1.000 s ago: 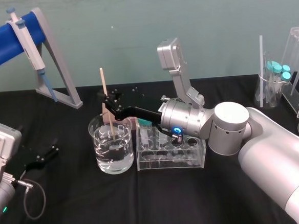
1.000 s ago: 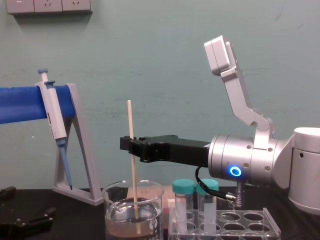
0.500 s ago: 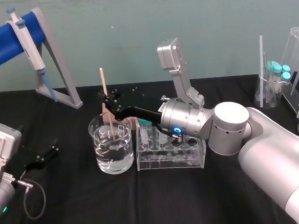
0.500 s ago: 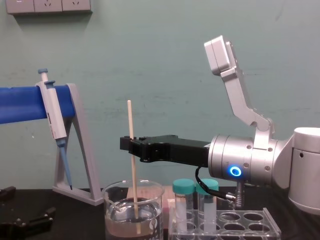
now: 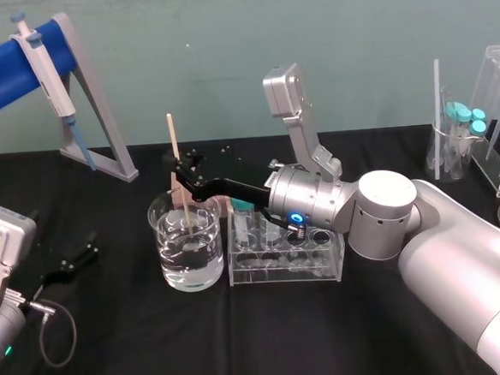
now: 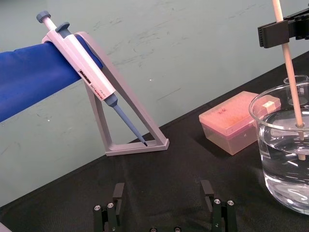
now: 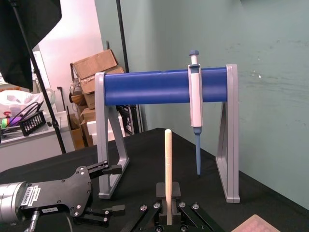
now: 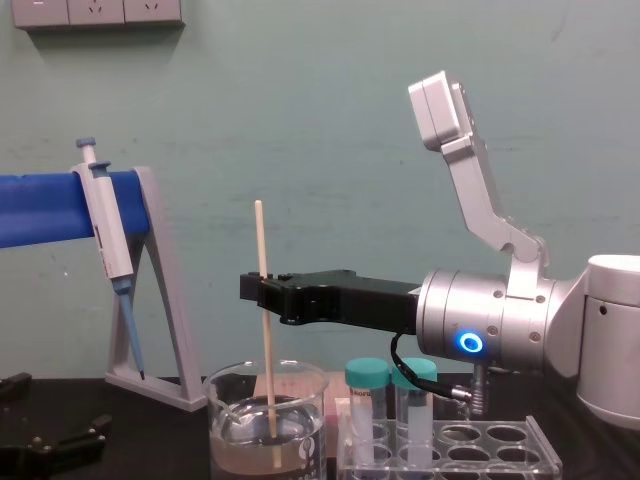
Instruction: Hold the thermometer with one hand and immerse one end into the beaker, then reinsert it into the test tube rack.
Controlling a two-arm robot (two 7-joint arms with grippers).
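The thermometer is a thin cream rod standing nearly upright, its lower end dipped into the water of the wide glass beaker. My right gripper reaches in from the right above the beaker's rim and is shut on the rod at mid-height. From the chest view the thermometer rises well above the right gripper, and its tip sits under the waterline in the beaker. The test tube rack stands just right of the beaker. My left gripper rests open, low at the left.
A grey A-frame stand with a blue bar carries a pipette at the back left. A pink tip box sits behind the beaker. Teal-capped tubes stand in the rack's left end. More clear racks and tubes line the far right.
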